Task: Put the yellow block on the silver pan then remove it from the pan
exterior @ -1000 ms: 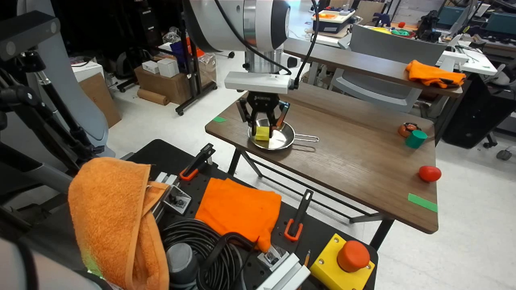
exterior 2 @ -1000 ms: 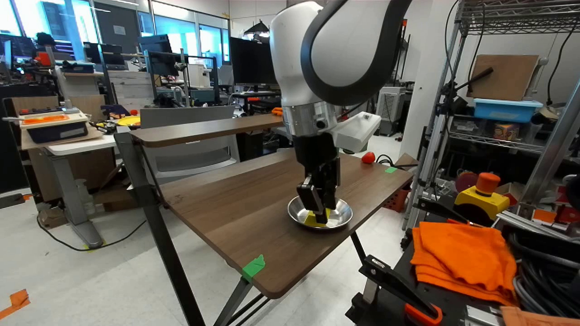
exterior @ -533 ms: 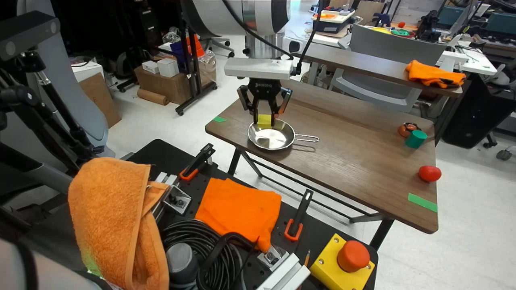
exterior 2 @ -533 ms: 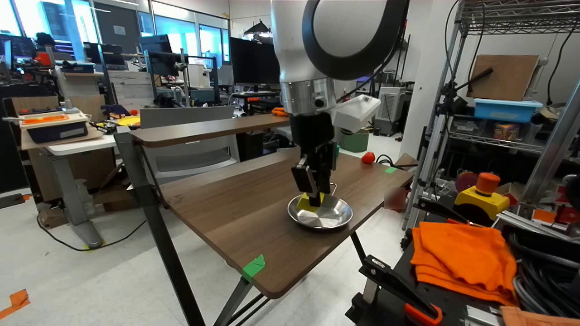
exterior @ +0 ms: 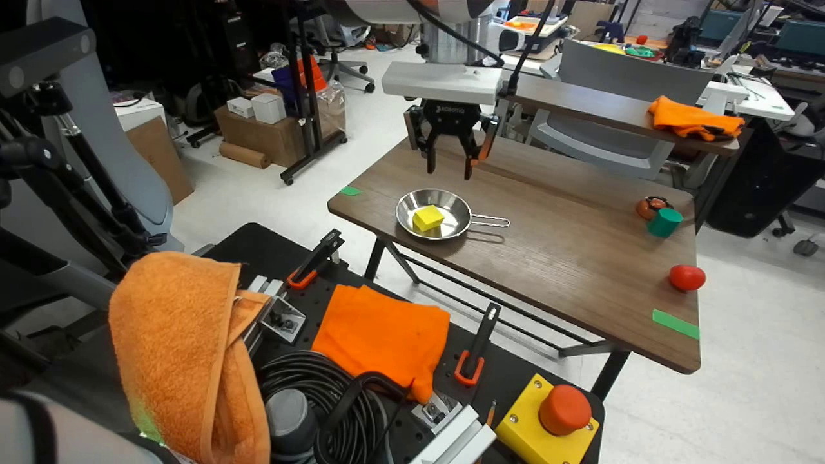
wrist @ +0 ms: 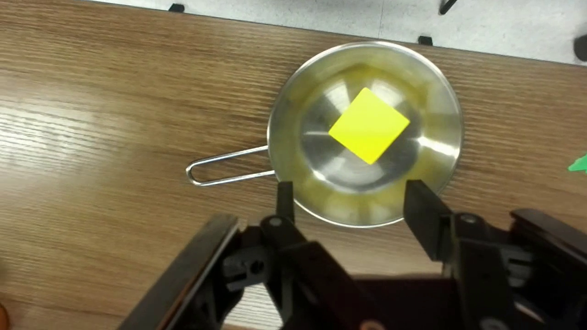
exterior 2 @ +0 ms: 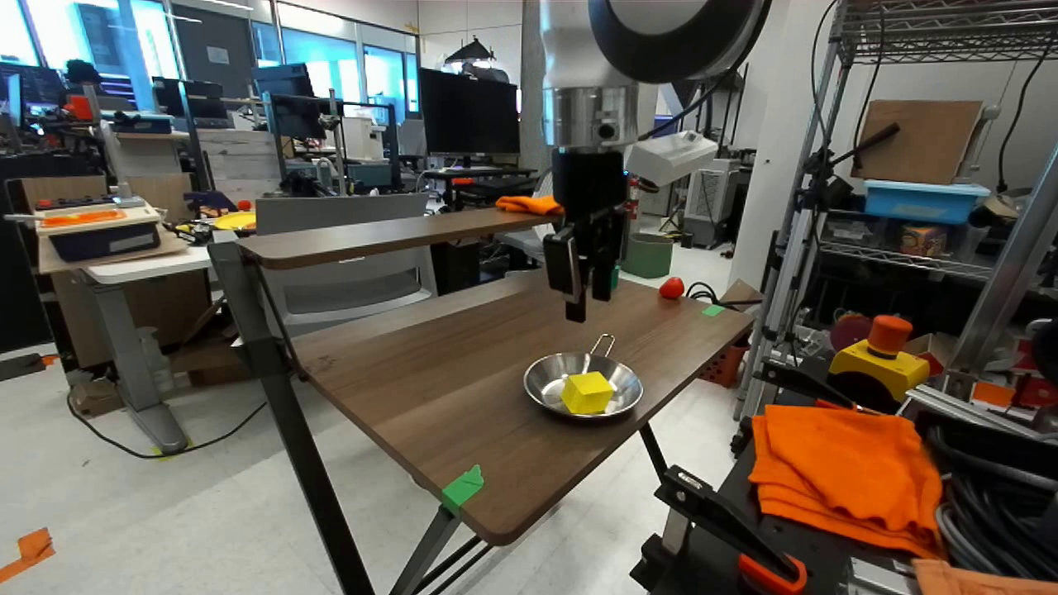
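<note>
Hovering with black jaws apart over a brown wood-grain tabletop (exterior: pixel 567 251), higher than the small round shallow silver metal pan (wrist: pixel 357 206) and clear of it. Showing inside the pan the small bright yellow chunky block (wrist: pixel 369 126), one corner toward the jaws in the wrist view.

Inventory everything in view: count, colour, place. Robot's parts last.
yellow block: 1, yellow, inside silver pan
silver pan: 1, silver, on table
table: 1, brown, beside bench
red object: 1, red, on table
cylinder: 1, green, on table
small object: 1, orange and dark, by cylinder
tape strips: 2, green, on table
bench: 1, black, beside table
button box: 1, yellow and red, on bench
clamps: 2, black and orange, on bench
cloths: 3, orange, at bench and shelf
other clutter: uncounted, mixed, background and bench
arm: 1, mostly white, above table
gripper: 1, black, open above table
</note>
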Controlling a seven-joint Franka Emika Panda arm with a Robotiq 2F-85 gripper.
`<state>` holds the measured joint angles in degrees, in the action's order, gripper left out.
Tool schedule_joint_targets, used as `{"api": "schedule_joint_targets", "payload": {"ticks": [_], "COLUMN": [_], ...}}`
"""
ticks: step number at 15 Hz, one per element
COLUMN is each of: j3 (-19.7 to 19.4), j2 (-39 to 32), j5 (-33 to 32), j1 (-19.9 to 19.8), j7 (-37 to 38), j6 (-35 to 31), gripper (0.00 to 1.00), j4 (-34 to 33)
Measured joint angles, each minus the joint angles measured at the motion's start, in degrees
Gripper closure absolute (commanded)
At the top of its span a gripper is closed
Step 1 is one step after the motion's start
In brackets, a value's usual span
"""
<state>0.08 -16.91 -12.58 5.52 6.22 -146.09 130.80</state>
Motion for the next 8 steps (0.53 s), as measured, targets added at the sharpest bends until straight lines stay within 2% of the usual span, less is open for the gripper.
{"api": "schedule_joint_targets", "payload": {"ticks": [2, 3, 4, 5, 8], "j3": [-0.13, -0.16, -0.21, -0.23, -0.20], "j2": [1.37, 1.99, 2.58, 3.10, 4.17], "j5": [1.35, 1.97, 2.45, 2.95, 3.77], "j1": [-1.58, -2.28, -2.89, -3.38, -3.96], "j7": [-0.55, -0.94, -1.27, -1.66, -2.68], "j6": [-0.45, -0.69, -1.04, -1.31, -1.50], "gripper": [0.28, 0.12, 0.04, 0.00, 0.00], "j4": [0.58, 0.82, 1.10, 1.36, 2.20]}}
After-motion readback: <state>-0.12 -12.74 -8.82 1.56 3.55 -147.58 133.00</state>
